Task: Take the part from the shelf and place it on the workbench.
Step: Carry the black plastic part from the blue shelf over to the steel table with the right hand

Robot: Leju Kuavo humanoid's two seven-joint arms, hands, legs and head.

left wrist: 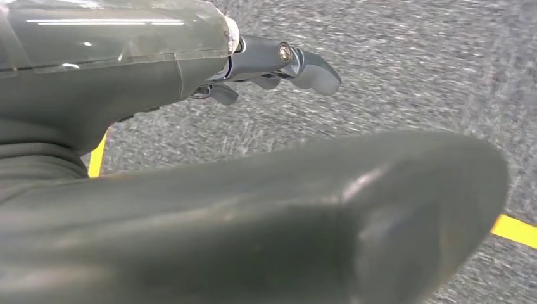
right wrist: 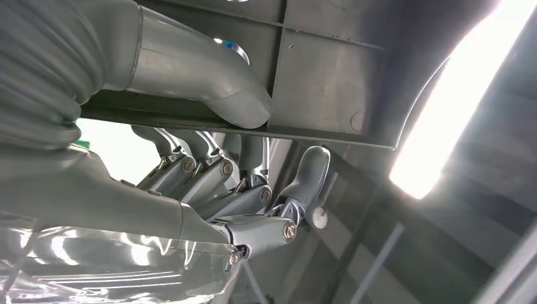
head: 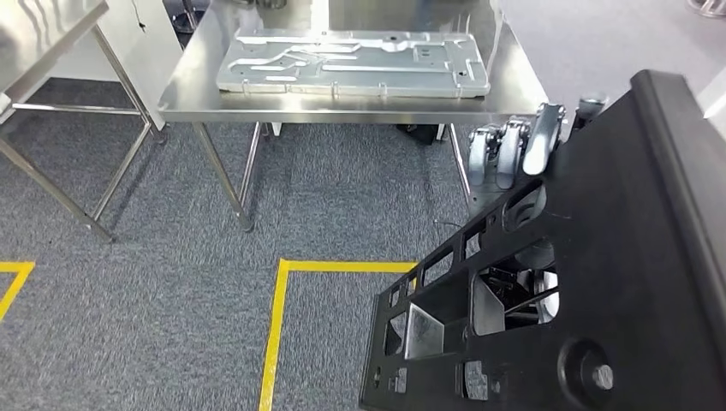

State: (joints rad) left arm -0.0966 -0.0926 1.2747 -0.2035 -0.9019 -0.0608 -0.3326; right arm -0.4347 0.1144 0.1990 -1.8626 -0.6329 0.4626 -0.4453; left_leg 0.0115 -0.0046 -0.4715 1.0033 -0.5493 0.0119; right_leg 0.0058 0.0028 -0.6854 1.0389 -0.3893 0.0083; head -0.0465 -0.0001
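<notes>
**Carrying the black part toward the steel workbench**

I hold the black part (head: pixel 599 282) up in front of me, tilted, its slotted face toward my head camera, so it fills the lower right of what I see. My right hand (head: pixel 518 150) grips its upper edge: the silver fingers curl over the rim in the head view, and in my right wrist view the thumb (right wrist: pixel 215 88) presses one side of the panel's thin edge while the fingers (right wrist: pixel 253 190) fold against the other. I judge this clamp on the edge is what keeps the plate from swinging as I carry it.

My left hand (left wrist: pixel 278 63) hangs over the carpet with its fingers lightly curled and nothing between them that I can see; a dark rounded bulk sits close to that camera, and I cannot tell what it is.

The part is off the shelf and not yet down. The workbench (head: pixel 188 86) stands ahead, stainless steel on thin legs, well apart from the part. A long grey metal panel (head: pixel 351 62) already lies across its top, so I judge free space beside it is tight.

Grey carpet (head: pixel 171 291) covers the floor, marked with yellow tape lines (head: pixel 278 325). A second steel table (head: pixel 51 34) stands off to my left.
</notes>
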